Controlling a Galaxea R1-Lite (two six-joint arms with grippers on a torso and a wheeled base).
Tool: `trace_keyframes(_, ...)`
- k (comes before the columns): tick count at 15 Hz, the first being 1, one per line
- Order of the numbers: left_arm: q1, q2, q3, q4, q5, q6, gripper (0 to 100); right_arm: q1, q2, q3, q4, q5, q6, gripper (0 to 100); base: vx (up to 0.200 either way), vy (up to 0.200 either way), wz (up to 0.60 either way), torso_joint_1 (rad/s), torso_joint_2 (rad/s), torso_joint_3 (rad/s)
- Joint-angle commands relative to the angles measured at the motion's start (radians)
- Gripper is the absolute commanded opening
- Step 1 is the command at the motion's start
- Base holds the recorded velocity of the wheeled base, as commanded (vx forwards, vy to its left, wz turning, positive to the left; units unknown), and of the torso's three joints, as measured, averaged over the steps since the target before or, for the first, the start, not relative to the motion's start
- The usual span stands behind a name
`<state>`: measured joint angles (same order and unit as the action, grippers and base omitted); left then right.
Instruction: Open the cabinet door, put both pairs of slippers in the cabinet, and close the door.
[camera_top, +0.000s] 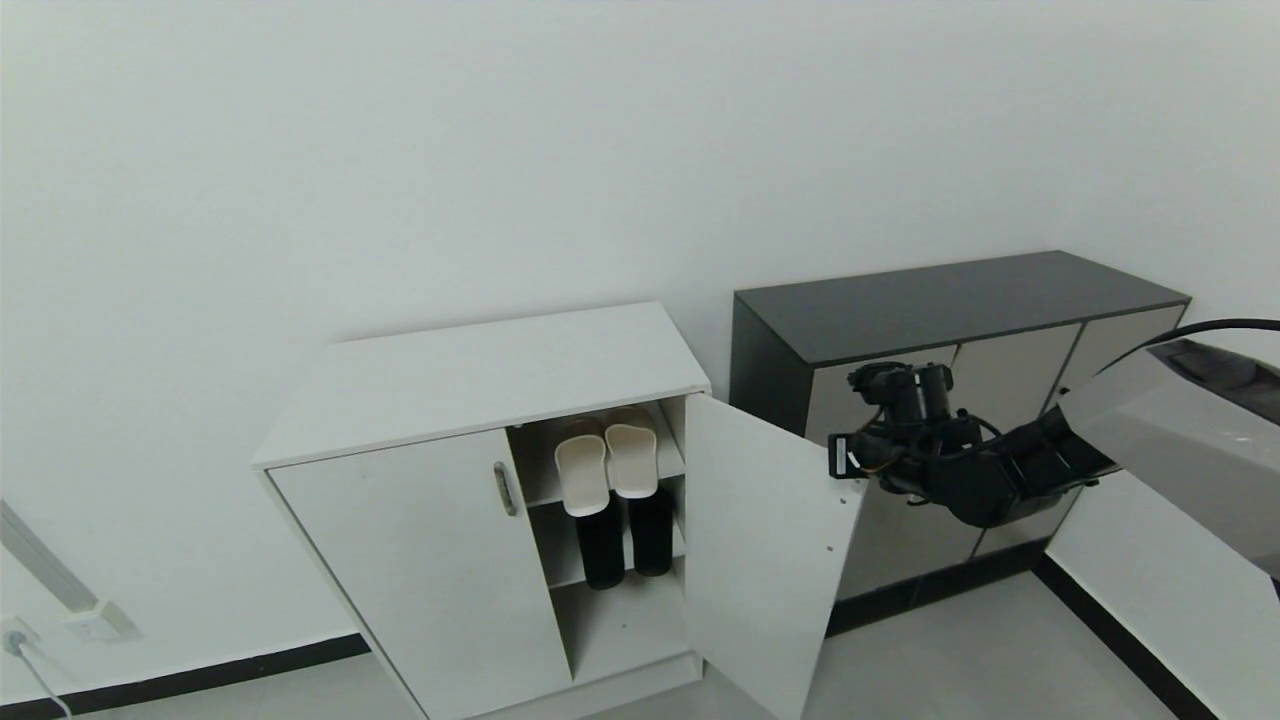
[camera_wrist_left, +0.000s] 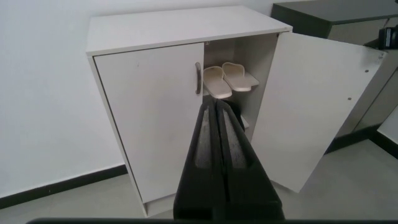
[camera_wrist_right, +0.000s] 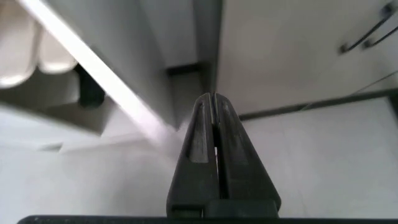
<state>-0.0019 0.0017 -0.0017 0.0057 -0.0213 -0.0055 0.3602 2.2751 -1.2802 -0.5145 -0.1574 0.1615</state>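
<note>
Closed tight and holding nothing, the right hand (camera_wrist_right: 214, 98) is hovering just beside the open white cabinet door (camera_top: 765, 540); the left hand (camera_wrist_left: 216, 107) is hanging farther off, likewise closed and empty.

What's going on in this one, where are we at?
Both pairs of slippers are inside the white cabinet: the beige pair on the upper shelf, the black pair on the shelf below. Its right-hand door stands open. The right gripper, jaws shut, sits by the door's free edge, probably to push it closed. The left gripper, jaws shut and empty, faces the cabinet from farther back.
</note>
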Motion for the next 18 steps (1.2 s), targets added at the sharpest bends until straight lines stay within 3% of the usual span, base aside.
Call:
trace_keyframes(1, -0.001, 0.0, 0.0, 0.0, 0.0, -0.001, 0, 0.036, -0.072, 0.067, -0.006, 0.007, 0.03, 0, 0.0, 0.0, 0.0, 0.0, 0.0, 0.0)
trace_keyframes(4, 0.0, 0.0, 0.0, 0.0, 0.0, -0.001, 0, 0.12, -0.177, 0.179, -0.007, 0.05, 0.072, 0, 0.0, 0.0, 0.0, 0.0, 0.0, 0.0)
trace_keyframes(10, -0.001, 0.0, 0.0, 0.0, 0.0, -0.001, 0, 0.284, -0.273, 0.252, -0.007, 0.058, 0.115, 0, 0.0, 0.0, 0.0, 0.0, 0.0, 0.0)
trace_keyframes(18, 0.0, 0.0, 0.0, 0.0, 0.0, -0.001, 0, 0.335, -0.316, 0.341, -0.082, 0.059, 0.076, 0, 0.0, 0.0, 0.0, 0.0, 0.0, 0.0)
